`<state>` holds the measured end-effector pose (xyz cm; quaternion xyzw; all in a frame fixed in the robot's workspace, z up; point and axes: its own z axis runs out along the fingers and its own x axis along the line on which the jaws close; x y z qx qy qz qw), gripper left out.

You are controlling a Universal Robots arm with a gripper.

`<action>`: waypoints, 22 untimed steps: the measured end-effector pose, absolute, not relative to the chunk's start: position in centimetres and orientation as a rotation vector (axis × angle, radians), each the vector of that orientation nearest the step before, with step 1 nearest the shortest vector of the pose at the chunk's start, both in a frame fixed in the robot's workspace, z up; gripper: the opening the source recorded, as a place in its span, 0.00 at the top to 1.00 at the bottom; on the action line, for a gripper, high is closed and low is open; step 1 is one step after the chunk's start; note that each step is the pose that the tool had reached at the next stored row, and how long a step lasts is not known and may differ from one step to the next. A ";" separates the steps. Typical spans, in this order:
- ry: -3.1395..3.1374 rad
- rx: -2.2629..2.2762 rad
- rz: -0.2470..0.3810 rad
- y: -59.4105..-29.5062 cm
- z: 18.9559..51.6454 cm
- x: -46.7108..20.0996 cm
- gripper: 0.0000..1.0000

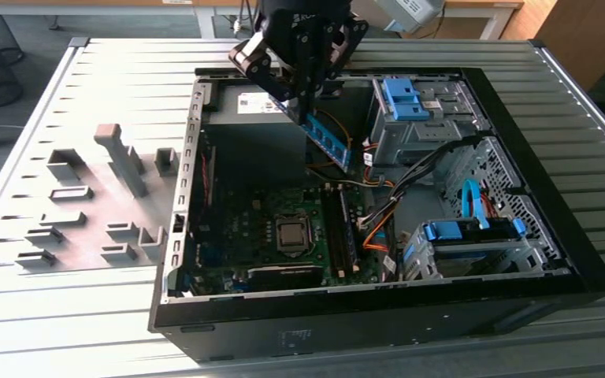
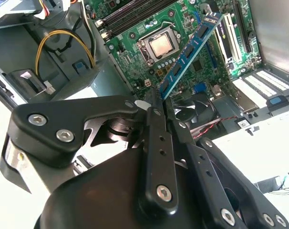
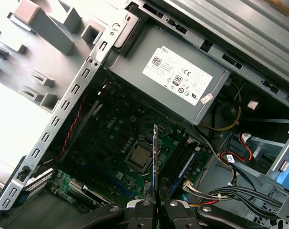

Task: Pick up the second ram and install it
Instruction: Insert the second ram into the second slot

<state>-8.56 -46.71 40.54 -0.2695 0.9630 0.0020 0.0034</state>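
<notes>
One second ram (image 2: 190,50), clamped in end effector (image 2: 156,98), above motherboard (image 2: 135,28); first wrist view adds power supply (image 3: 178,76); exterior view adds tabletop (image 1: 82,299).

My own fingers (image 2: 156,102) are covering the near end of the second ram (image 2: 190,50) in the second wrist view, so I am not seeing how deep it sits between them. In the exterior view my arm is blocking the middle of the far edge of the computer case (image 1: 554,264), and the picture's top edge is cutting me off. The memory slots (image 1: 336,228) are looking too small to judge.
</notes>
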 end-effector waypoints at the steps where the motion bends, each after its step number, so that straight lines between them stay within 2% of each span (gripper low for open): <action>1: 3.019 -0.845 0.006 -46.7 40.5 -8.6 0.86; 9: 3.024 -0.827 0.006 -46.7 40.5 -8.6 0.86; 22: 3.097 -0.486 0.004 -46.7 40.5 -8.6 0.86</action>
